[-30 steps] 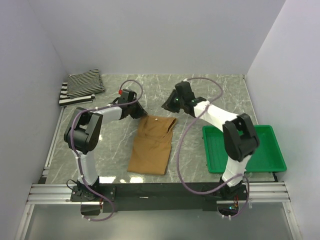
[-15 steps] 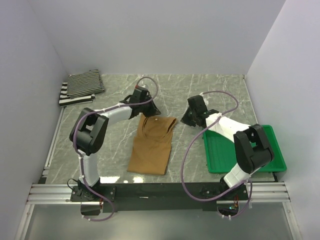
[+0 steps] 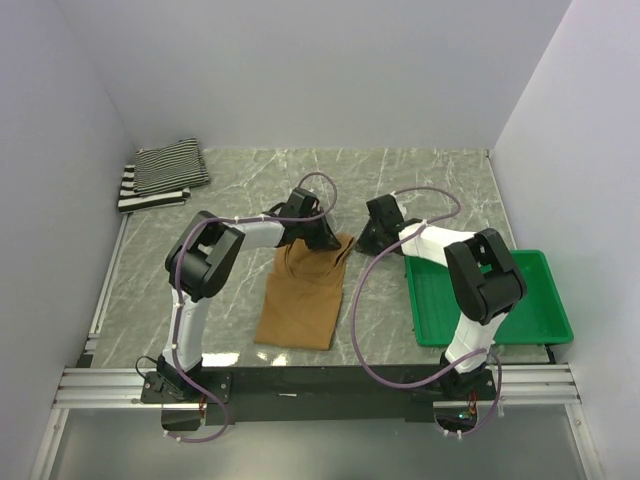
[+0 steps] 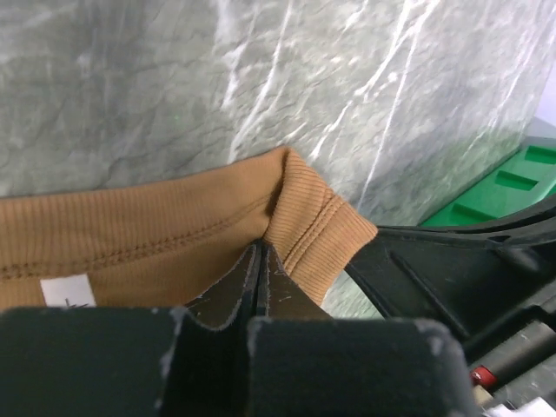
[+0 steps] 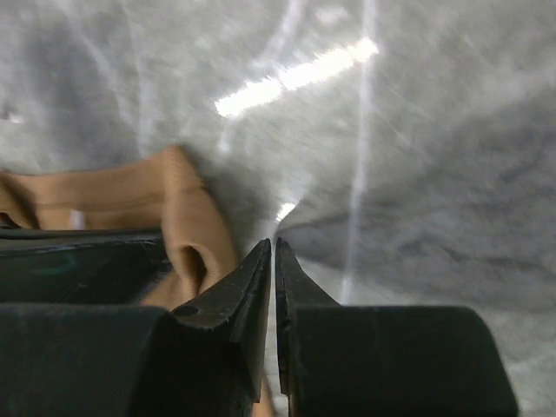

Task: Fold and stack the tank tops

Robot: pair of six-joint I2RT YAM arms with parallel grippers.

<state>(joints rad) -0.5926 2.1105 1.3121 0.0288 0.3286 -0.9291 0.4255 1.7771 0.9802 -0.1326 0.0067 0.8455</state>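
The plain tan-brown tank top (image 3: 300, 290) lies spread flat in the middle of the marble table. My left gripper (image 3: 335, 240) is at its far right corner. In the left wrist view its jaws (image 4: 261, 248) are shut, with the tan cloth (image 4: 156, 226) puckering into their tips beside the ribbed strap (image 4: 317, 230). My right gripper (image 3: 362, 243) sits just right of that corner. Its jaws (image 5: 274, 243) are almost together with nothing between them, next to the strap (image 5: 187, 217). The pinstriped top (image 3: 172, 165) lies folded on the wide-striped top (image 3: 138, 195) at the far left.
A green plastic tray (image 3: 480, 258) stands at the right near the right arm's base, also seen in the left wrist view (image 4: 512, 187). The two grippers are close together over the marble table (image 3: 230, 290). White walls close in the back and both sides.
The left gripper has swept right along the tan top's far edge and shut at its right corner. The right gripper has come down to the same corner, its jaws narrowing.
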